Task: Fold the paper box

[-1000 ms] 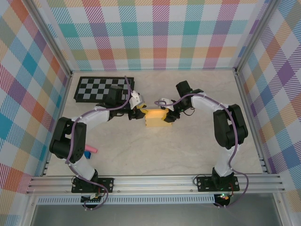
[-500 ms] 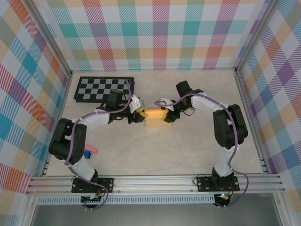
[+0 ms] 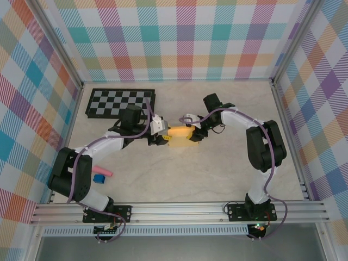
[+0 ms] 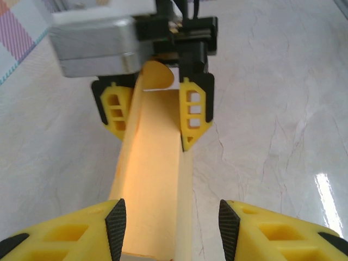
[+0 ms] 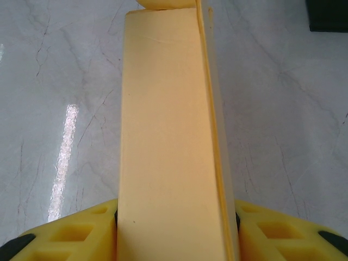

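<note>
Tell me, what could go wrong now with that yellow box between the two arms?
1. The left tool stands open around the paper box, with one pad clear of it. So just the right tool grips, and the box might twist or slip.
2. The right tool presses both long walls of thin card, which might buckle.
3. The rounded flap by the right tool looks untucked and could spring open.

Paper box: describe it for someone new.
On the table, find the black-and-white checkerboard; off its near right corner, the paper box sits between the left end effector and right end effector. It's a yellow-orange block, bigger than the pink piece and blue piece.
</note>
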Robot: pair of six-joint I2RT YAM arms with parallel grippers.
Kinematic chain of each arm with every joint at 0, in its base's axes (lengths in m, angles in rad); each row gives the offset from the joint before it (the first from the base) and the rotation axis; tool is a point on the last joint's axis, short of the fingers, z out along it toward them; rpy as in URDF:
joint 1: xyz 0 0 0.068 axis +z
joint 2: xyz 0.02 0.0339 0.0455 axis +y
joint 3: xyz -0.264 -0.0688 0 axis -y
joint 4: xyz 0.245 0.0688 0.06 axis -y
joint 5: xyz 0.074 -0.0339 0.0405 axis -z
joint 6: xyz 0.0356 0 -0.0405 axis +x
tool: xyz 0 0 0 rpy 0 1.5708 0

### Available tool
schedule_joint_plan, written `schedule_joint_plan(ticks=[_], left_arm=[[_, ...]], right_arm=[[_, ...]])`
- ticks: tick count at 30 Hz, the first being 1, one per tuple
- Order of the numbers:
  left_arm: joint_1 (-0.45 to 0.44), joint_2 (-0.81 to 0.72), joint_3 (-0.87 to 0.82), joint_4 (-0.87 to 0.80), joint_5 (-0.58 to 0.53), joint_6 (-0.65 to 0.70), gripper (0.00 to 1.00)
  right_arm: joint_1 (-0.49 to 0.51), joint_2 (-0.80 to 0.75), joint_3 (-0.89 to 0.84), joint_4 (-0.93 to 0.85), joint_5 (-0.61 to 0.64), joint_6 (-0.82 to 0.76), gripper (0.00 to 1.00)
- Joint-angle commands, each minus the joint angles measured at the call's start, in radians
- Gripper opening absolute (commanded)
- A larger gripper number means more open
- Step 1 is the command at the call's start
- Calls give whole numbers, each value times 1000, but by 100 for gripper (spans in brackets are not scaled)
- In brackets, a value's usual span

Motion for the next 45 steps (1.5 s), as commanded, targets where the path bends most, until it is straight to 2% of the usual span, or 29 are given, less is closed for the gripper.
schedule_joint_plan(ticks=[1,3,7,11,12,13,16,19,23,28,36,42,45], left_arm=[[-24,22,-52,38,-50,75,50],[-24,19,-89,135,-84,48,51],[-23,-9,-89,144,-122,59,52],[-21,-79,-89,154,-111,20,53],[-21,-100,-83,136,-103,24,99],[-21,-115,-75,113,-100,27,100],[-17,-140,-42,6,-100,74,100],[4,-126,-56,56,-111,65,100],[10,-56,-19,7,-100,117,100],[21,33,9,-45,-81,168,95],[14,43,-7,-49,-100,201,93],[15,36,-20,-39,-122,187,89],[52,1,-39,-7,-112,140,90]], right_arm=[[7,38,-21,-67,-16,-58,48],[7,30,-34,-62,-12,-69,48],[7,29,-40,-61,-8,-68,48],[7,34,-39,-67,-4,-67,48],[7,34,-39,-68,-4,-67,48],[6,35,-38,-67,-3,-67,48],[7,36,-38,-69,-1,-67,48],[7,37,-38,-69,-1,-68,48],[7,44,-32,-73,-6,-67,48],[7,47,-27,-80,-1,-69,48],[7,43,-39,-69,2,-69,48],[7,47,-31,-75,5,-67,48],[5,42,-36,-76,8,-69,48]])
